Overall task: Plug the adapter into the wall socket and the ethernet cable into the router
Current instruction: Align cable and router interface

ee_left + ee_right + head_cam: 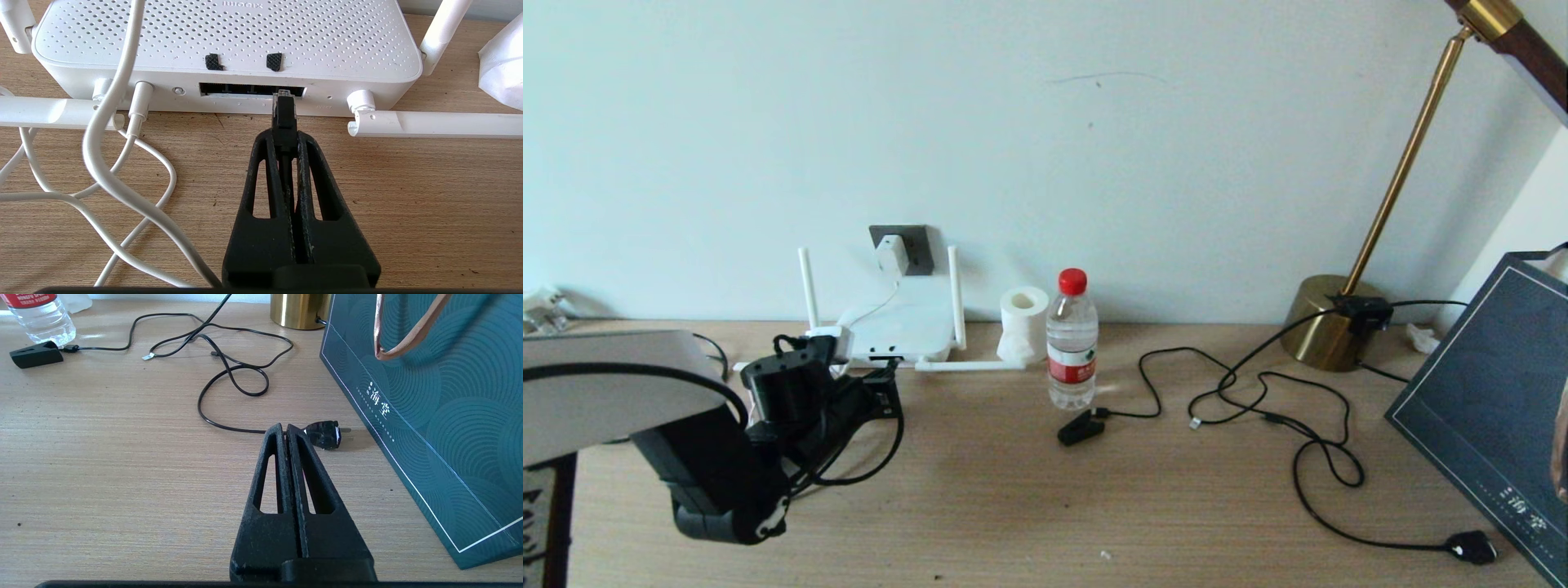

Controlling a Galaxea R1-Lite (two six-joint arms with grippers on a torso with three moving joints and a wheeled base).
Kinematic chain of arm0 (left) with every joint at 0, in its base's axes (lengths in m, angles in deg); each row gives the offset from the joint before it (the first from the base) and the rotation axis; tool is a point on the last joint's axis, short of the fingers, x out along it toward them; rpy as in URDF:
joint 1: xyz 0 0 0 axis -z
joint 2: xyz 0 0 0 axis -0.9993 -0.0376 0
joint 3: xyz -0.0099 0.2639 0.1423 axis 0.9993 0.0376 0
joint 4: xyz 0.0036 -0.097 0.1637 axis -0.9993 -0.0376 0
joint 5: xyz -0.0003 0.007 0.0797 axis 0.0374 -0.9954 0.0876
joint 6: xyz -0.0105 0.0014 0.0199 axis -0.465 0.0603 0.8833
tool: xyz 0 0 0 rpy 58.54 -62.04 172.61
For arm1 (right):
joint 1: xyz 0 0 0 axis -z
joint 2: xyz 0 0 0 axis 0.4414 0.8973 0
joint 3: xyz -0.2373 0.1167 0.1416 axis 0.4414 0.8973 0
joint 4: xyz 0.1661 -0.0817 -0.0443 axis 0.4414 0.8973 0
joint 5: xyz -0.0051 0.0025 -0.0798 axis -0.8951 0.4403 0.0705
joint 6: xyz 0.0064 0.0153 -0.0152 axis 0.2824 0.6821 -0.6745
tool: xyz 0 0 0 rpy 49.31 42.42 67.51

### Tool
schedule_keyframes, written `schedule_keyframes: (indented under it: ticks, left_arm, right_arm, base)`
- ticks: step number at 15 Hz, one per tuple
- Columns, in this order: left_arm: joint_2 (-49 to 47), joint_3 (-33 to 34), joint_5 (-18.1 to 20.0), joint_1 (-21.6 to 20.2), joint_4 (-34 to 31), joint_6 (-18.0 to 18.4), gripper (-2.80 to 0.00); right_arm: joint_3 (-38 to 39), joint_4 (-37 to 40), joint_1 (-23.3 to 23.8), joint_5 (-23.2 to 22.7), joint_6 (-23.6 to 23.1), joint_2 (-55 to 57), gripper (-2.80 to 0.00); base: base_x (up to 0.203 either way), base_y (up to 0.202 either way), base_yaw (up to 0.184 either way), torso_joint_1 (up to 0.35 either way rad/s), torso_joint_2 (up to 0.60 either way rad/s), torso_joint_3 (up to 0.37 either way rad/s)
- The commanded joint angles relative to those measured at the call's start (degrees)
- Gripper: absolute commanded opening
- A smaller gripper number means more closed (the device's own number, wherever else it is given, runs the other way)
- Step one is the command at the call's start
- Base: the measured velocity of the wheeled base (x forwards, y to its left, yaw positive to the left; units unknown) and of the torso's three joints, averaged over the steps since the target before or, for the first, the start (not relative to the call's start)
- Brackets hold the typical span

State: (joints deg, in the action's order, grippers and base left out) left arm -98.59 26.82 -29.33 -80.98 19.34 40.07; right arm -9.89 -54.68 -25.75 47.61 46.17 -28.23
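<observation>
At router [229, 45]: left hand [284, 136] gripping ethernet cable [283, 110]

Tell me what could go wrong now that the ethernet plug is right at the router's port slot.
1. The left gripper holds the black ethernet cable's clear-tipped connector at the far end of the flat white router's dark port slot; slightly off, it could jam on the edge.
2. A hard push might slide the router on the wooden desk.
3. The loose thin white cords nearby could snag the arm.
</observation>
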Motion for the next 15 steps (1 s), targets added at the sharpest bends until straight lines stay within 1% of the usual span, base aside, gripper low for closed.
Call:
schedule_keyframes:
  ticks: [1, 15]
  left_arm:
    - [0.0, 0.0, -0.1, 0.0, 0.4, 0.0, -2.80]
    - [-0.1, -1.0, -0.1, 0.0, 0.4, 0.0, -2.80]
  right_arm:
    - [0.0, 0.0, 0.0, 0.0, 0.0, 0.1, -2.80]
    - [0.0, 0.0, 0.0, 0.0, 0.0, 0.1, -2.80]
  base:
    - [0.000, 0.000, 0.000, 0.000, 0.00, 0.000]
    - [0.000, 0.000, 0.000, 0.000, 0.00, 0.000]
